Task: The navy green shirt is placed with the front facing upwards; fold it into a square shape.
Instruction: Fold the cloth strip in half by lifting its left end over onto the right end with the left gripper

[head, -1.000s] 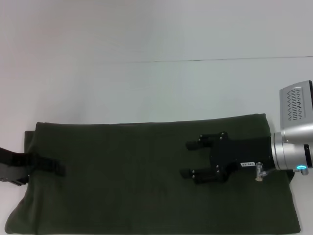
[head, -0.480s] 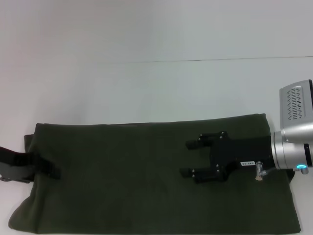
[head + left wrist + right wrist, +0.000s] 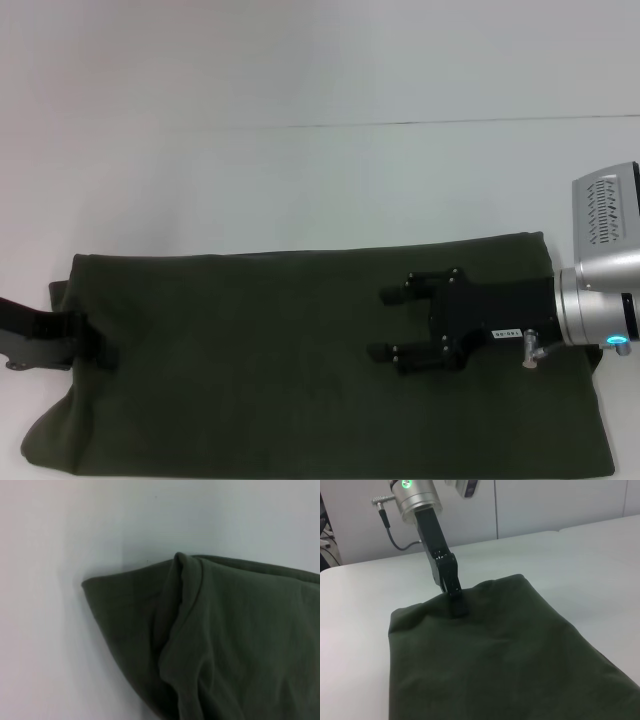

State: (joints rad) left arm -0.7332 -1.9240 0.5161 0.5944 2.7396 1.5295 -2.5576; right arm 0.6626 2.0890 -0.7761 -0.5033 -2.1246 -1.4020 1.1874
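The navy green shirt [image 3: 250,370] lies on the white table as a long folded band with plain cloth facing up. Its print and collar are hidden. At the band's left end my left gripper [image 3: 95,345] is low, its fingers together on the cloth edge; in the right wrist view the left gripper [image 3: 458,609] pinches the shirt [image 3: 495,655] at its far edge. The left wrist view shows only the layered end of the shirt [image 3: 240,645]. My right gripper [image 3: 388,323] is over the band's right half, open, pointing left, with nothing between its fingers.
The white table [image 3: 300,180] runs far beyond the shirt, with a thin seam line across it at the back. The silver wrist of the right arm [image 3: 600,300] stands over the shirt's right end. The shirt's near edge reaches the bottom of the head view.
My left gripper has drawn back to the left along the shirt's left end. The shirt's lower left corner has pulled in slightly. The right arm has not moved.
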